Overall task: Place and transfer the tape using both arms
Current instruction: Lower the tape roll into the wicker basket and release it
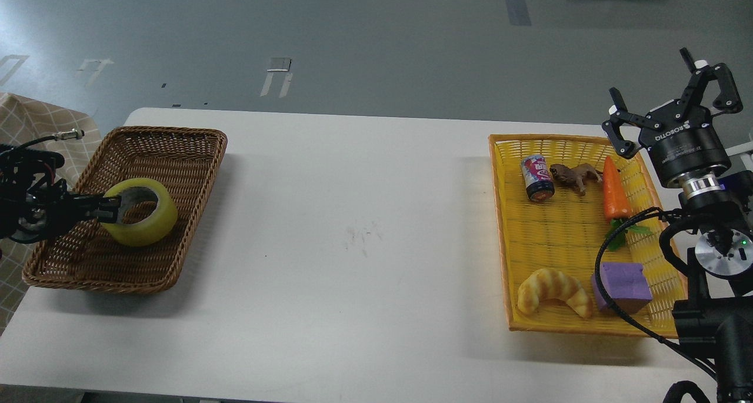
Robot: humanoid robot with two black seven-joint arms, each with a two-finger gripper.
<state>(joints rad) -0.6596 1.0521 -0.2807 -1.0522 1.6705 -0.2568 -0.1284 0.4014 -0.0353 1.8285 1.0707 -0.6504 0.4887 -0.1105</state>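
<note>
On the white table (353, 215), a brown wicker basket (194, 156) sits at left and a yellow basket (559, 226) at right. Raised over the yellow one, the right gripper (670, 106) has its fingers spread wide, empty. The left gripper (115, 209) pinches the wall of the yellow tape (147, 223) inside the wicker basket.

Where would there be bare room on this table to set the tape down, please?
The widest free patch is the white tabletop between the brown wicker basket and the yellow basket. The strip in front of both baskets is also bare. The yellow basket is crowded around its can, carrot, croissant and purple block; only its middle is open.
</note>
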